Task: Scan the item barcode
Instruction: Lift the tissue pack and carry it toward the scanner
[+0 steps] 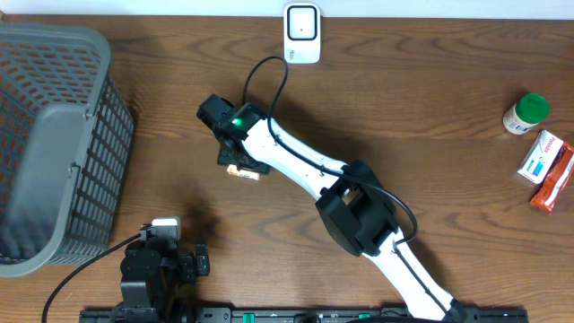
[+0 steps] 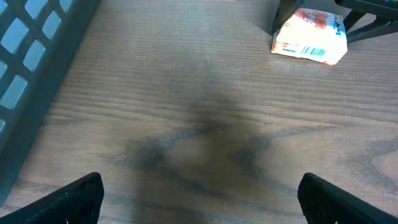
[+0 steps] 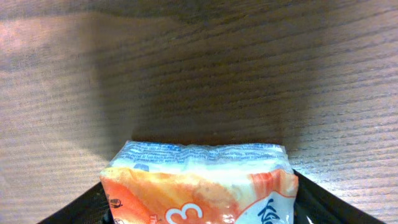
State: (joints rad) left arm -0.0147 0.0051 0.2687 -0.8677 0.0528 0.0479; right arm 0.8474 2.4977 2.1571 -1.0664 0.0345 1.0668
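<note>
The item is an orange and white snack packet (image 1: 244,171) lying on the wooden table, left of centre. My right gripper (image 1: 235,161) reaches down over it. In the right wrist view the packet (image 3: 199,180) fills the gap between the black fingers, which press against both its sides; my right gripper (image 3: 199,208) is shut on it. In the left wrist view the packet (image 2: 309,37) shows a blue barcode (image 2: 316,51) on its near side. The white scanner (image 1: 301,33) stands at the table's back edge. My left gripper (image 2: 202,199) hovers open over bare wood near the front.
A grey mesh basket (image 1: 54,144) fills the left side, and the same basket (image 2: 31,56) edges the left wrist view. At the far right lie a green-lidded bottle (image 1: 526,113), a white and blue box (image 1: 541,157) and a red packet (image 1: 554,179).
</note>
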